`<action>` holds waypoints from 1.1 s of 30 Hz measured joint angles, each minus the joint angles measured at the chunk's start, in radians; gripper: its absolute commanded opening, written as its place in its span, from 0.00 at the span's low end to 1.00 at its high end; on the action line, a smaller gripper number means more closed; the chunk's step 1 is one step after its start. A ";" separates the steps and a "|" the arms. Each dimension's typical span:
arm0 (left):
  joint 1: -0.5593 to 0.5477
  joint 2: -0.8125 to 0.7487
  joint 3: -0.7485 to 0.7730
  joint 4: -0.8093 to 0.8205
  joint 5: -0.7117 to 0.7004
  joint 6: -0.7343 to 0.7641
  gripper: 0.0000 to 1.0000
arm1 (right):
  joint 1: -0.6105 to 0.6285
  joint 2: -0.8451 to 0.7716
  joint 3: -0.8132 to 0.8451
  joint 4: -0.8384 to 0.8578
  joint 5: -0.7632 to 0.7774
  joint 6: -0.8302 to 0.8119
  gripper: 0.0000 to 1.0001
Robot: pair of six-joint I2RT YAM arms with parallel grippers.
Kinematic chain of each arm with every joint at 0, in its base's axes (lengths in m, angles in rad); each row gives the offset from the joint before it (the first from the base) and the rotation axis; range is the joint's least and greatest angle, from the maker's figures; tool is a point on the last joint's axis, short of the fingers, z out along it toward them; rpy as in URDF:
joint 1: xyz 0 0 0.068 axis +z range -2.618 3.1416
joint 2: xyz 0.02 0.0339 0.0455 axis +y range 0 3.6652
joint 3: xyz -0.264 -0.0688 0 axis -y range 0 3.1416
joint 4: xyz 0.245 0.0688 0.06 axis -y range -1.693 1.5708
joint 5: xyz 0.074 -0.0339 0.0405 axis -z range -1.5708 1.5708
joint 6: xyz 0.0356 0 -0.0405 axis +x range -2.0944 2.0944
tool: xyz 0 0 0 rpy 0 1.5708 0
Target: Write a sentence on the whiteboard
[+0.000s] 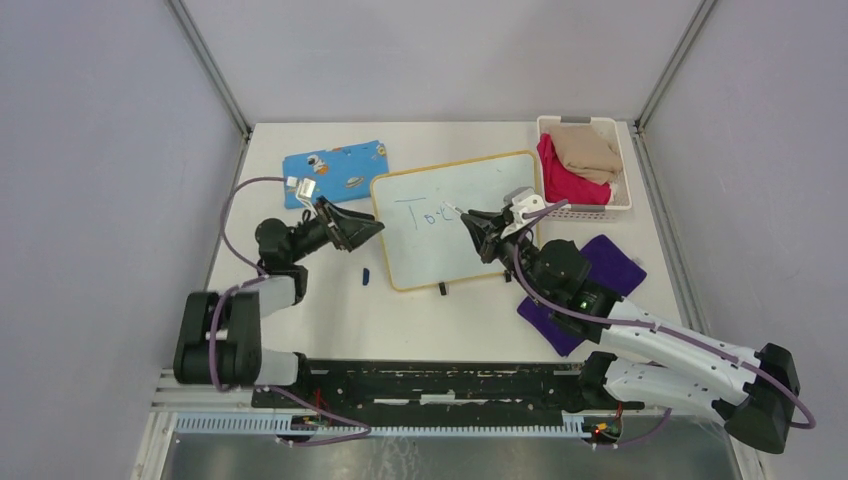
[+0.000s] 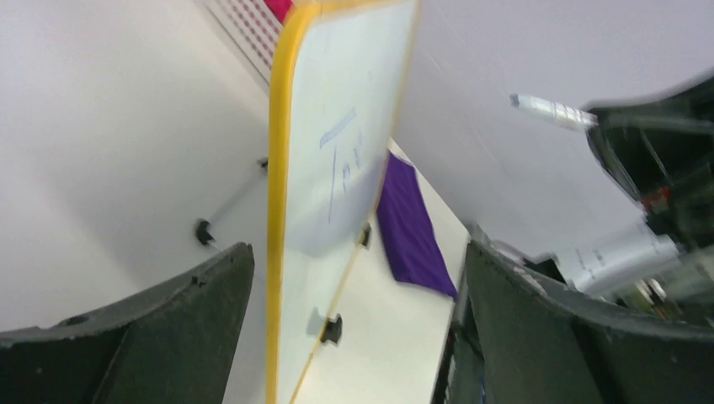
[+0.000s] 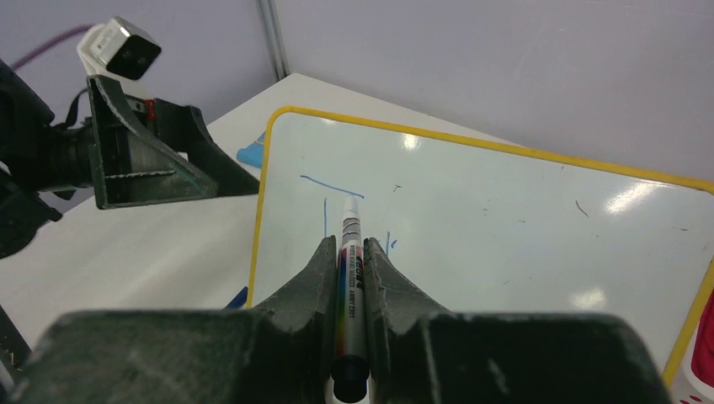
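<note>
You have a white desk (image 1: 300, 330) under the left pincer (image 1: 377, 228) and the right pincer (image 1: 470, 222). Beyond them stands a plain, pale lilac-grey back wall (image 1: 440, 50), with matching side walls (image 1: 90, 180) out past each pincer. Slanted metal posts (image 1: 210, 65) mark the far corners. Behind the pincers, a black rail (image 1: 430, 380) runs along the desk's near edge. The light is soft and even.
</note>
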 measured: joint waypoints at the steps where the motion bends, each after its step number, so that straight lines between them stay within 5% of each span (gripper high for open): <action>1: 0.008 -0.091 0.002 -0.139 -0.045 0.075 1.00 | 0.000 -0.010 -0.004 -0.004 -0.003 0.000 0.00; 6: -0.034 -0.436 0.223 -0.927 -0.453 0.441 1.00 | 0.000 -0.032 -0.018 -0.012 -0.018 0.000 0.00; 12: -0.040 -0.563 0.412 -1.332 -0.863 0.500 1.00 | 0.000 -0.035 -0.024 -0.013 -0.029 0.000 0.00; 19: -0.041 -0.505 0.446 -1.509 -1.029 0.417 0.99 | 0.000 -0.068 -0.032 -0.018 -0.041 0.000 0.00; 28: -0.055 -0.510 0.399 -1.461 -0.757 0.504 1.00 | 0.000 -0.071 -0.033 -0.018 -0.043 -0.003 0.00; 33: -0.236 -0.500 0.295 -1.445 -0.747 0.536 1.00 | 0.000 -0.068 -0.034 -0.018 -0.043 -0.005 0.00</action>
